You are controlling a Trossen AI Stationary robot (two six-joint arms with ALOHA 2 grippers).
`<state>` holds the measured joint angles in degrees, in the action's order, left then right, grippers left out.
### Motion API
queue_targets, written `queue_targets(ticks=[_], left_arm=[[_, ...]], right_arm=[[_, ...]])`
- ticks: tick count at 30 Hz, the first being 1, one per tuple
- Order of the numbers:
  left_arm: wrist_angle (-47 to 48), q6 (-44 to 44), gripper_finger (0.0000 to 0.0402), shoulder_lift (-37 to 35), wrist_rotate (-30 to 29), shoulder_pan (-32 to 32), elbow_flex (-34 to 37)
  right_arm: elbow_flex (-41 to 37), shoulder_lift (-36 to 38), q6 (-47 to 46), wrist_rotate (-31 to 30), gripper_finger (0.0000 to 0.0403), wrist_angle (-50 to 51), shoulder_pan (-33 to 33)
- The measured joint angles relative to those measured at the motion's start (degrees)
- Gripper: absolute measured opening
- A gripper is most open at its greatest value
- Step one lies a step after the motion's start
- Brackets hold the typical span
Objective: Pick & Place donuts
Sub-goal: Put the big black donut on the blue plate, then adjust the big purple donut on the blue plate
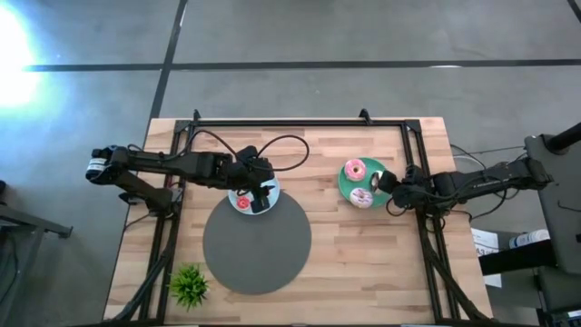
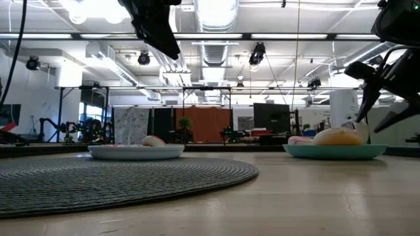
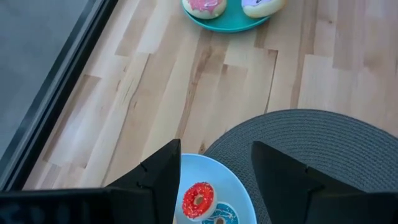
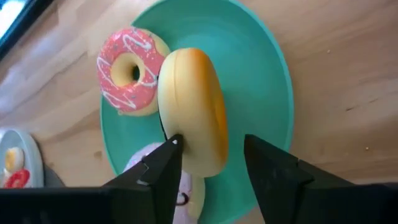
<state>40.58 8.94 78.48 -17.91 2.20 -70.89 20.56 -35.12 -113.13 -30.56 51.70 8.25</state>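
Right gripper [image 4: 208, 165] hovers over the green plate [image 4: 261, 74] near the table's right edge, fingers spread either side of a tan donut [image 4: 189, 109] standing on its rim — we cannot tell whether a finger touches it. Beside it on that plate lie a pink-iced donut [image 4: 130, 74] and a pale-iced one [image 1: 361, 197].

Left gripper [image 3: 214, 171] hangs, fingers apart, over the light blue plate [image 3: 239, 199] at the grey mat's [image 1: 257, 243] far edge; a small red-iced donut [image 3: 198, 199] sits there.

We judge these toys light, rigid and smooth — likely to roll when on edge. Best hold: across the ring's outer sides, or one finger through the hole.
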Motion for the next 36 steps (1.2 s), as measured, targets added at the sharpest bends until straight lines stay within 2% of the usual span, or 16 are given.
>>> queue_targets(ticks=[5,11,17,28,31,36], left_arm=[[0.0,0.0,0.0171,0.0,0.0,0.0,0.0],[-0.1,0.0,0.0171,0.0,0.0,0.0,0.0],[0.3,-1.4,0.0171,0.0,0.0,0.0,0.0],[1.5,-4.6,0.0171,0.0,0.0,0.0,0.0],[1.5,-4.7,0.0171,0.0,0.0,0.0,0.0],[1.5,-4.8,0.0171,0.0,0.0,0.0,0.0]], right_arm=[[0.2,-1.5,-1.1,0.2,0.0149,0.0,0.0],[0.5,-7.0,-11.4,-3.3,0.0122,0.8,0.0],[1.5,-14.9,-15.6,1.3,0.0121,0.5,0.0],[9.2,-26.1,-14.2,-0.3,0.012,-1.3,-1.0],[9.9,-29.4,-14.2,-0.4,0.012,-4.7,-2.8],[12.7,-34.0,-8.5,-1.1,0.012,-8.7,-5.5]])
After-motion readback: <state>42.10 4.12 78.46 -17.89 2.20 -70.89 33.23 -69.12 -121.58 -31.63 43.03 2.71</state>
